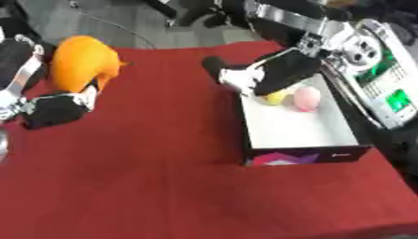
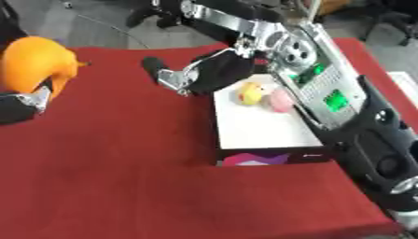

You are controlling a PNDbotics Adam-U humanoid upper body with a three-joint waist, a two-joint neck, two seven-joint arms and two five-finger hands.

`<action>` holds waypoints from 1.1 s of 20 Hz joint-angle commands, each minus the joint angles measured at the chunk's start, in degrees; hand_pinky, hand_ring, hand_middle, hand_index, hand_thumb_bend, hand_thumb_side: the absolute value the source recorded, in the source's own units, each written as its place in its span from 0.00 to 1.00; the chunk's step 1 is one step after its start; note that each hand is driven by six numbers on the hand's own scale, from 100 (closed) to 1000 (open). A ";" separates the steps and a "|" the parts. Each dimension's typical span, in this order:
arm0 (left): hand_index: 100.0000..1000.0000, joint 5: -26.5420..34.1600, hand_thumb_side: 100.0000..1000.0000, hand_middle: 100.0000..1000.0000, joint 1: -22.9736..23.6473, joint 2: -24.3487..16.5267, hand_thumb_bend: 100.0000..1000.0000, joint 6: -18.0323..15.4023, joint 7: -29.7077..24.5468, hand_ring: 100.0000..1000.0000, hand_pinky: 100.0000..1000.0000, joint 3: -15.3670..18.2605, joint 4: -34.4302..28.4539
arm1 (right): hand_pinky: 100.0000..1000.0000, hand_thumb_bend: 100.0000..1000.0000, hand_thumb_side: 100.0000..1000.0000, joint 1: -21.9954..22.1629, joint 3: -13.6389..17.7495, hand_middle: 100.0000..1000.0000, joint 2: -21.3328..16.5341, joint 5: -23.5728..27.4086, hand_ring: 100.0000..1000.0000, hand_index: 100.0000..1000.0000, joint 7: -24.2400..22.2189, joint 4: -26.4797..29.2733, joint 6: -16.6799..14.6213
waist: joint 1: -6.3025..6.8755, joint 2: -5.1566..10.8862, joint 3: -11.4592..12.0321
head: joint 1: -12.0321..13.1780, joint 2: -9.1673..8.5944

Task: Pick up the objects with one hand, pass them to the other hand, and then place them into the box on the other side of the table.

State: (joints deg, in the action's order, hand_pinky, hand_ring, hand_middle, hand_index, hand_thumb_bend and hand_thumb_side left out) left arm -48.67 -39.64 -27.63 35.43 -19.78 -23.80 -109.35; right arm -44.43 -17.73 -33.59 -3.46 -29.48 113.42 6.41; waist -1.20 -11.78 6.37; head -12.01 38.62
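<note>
Left eye view showed our left hand (image 1: 57, 109) clasping the big orange plush toy (image 1: 80, 65) at the table's left edge — handover pending — while our slack-fingered right hand (image 1: 261, 74) hovered over the white box (image 1: 298, 128) holding a yellow ball (image 1: 276, 97) and pink ball (image 1: 307, 98).

Red tablecloth (image 1: 163, 177), perhaps grey floor (image 1: 106, 18)

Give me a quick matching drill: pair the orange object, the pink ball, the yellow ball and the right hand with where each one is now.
Things:
1. large orange rounded object
2. pink ball
3. yellow ball
4. right hand

Places:
A. in the white box, nearer its right wall
B. held by the left hand, at the table's left edge
C. over the box's far left corner
D. in the box, beside the right hand

Pairs: 1-B, 2-A, 3-D, 4-C
</note>
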 commanded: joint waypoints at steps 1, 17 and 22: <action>0.44 -0.93 0.30 0.35 -0.54 1.03 0.00 -2.39 2.64 0.47 0.63 -0.52 0.83 | 0.95 0.00 0.28 -1.44 -0.14 0.84 -0.72 -0.71 1.00 1.00 -2.55 1.17 -0.30 | -0.02 0.99 0.15 | -0.59 -0.26; 0.45 -3.11 0.27 0.34 -0.04 6.22 0.00 -9.93 12.17 0.47 0.62 -4.99 2.21 | 0.95 0.00 0.27 -5.09 -3.81 0.85 2.82 -7.21 1.00 1.00 -3.69 -0.96 3.66 | -0.53 0.78 1.14 | -1.92 -0.22; 0.45 -3.99 0.26 0.34 -0.54 6.77 0.00 -11.54 12.56 0.47 0.62 -5.70 1.75 | 0.95 0.00 0.30 -5.71 -5.23 0.86 3.33 -8.75 1.00 1.00 -5.68 -2.57 2.73 | -0.75 0.76 1.37 | -2.17 -0.36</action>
State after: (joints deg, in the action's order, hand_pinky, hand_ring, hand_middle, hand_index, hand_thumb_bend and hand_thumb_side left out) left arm -52.23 -39.04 -20.71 24.42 -7.42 -29.63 -106.38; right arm -48.98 -23.12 -29.91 -11.65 -34.67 110.87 9.37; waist -2.07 -11.84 7.75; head -13.99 38.64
